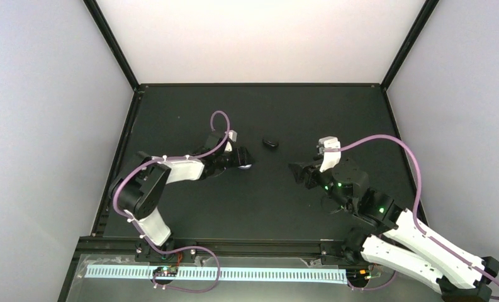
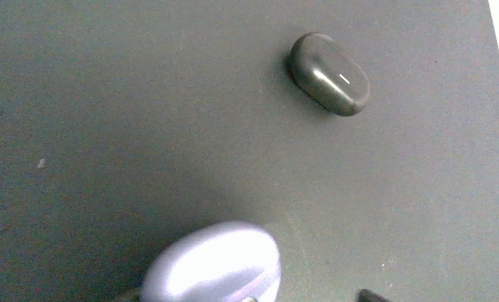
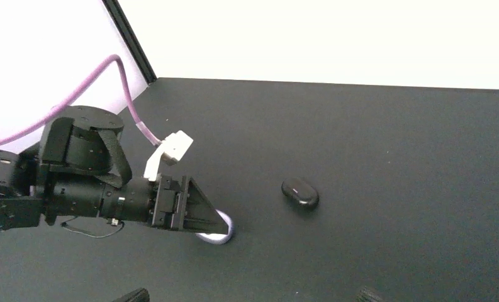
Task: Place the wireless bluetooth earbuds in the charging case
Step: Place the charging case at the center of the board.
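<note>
The lavender charging case (image 2: 212,264) lies on the black table with its lid down, a seam showing along its side. It also shows in the top view (image 1: 246,165) and in the right wrist view (image 3: 218,236), partly hidden behind the left arm's finger. My left gripper (image 1: 238,161) is low at the case. Its jaws stand apart, one fingertip (image 2: 372,296) well clear of the case's right side and the other at its left edge. My right gripper (image 1: 299,173) is wide open and empty, to the right of the case. The earbuds are not in view.
A small black oval object (image 1: 270,143) lies on the table behind and to the right of the case; it also shows in the left wrist view (image 2: 328,73) and the right wrist view (image 3: 300,193). Black frame posts stand at the table's back corners.
</note>
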Robot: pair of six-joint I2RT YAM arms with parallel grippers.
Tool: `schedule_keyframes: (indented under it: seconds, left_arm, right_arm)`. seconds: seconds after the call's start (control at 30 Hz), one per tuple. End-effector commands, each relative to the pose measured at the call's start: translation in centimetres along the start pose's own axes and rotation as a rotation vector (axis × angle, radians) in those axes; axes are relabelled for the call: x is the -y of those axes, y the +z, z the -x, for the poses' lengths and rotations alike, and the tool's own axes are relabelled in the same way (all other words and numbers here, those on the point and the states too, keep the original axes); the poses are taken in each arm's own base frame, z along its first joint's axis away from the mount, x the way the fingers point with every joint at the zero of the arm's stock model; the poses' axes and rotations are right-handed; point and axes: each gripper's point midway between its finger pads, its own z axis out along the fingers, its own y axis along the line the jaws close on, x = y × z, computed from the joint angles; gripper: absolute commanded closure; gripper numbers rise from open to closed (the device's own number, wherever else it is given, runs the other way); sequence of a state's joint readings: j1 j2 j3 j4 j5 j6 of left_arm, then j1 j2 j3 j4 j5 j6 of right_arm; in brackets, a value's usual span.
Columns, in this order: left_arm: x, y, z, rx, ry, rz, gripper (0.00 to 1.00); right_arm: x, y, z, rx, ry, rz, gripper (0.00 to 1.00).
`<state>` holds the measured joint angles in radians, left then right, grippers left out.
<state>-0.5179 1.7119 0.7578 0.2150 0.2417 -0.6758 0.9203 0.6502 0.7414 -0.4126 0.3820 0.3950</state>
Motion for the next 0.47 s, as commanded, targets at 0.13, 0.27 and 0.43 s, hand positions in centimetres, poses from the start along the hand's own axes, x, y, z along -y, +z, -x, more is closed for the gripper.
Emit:
schedule_keyframes:
  seconds: [0.13,0.27,0.43]
  left_arm:
    - [-2.6,-7.4,1.3,0.085,-0.027,0.280,0.01]
    - [-1.0,-13.5,3.3,0.205,0.013,0.303,0.01]
    - [1.4,-19.8,5.4,0.399,0.104,0.239,0.01]
  right_arm:
    - [1.3,-1.5,3.2,0.110,0.032,-0.068,0.00]
    - [3.3,-2.5,5.1,0.220,0.115,-0.172,0.00]
    - [3.9,-3.2,6.1,0.309,0.108,-0.188,0.00]
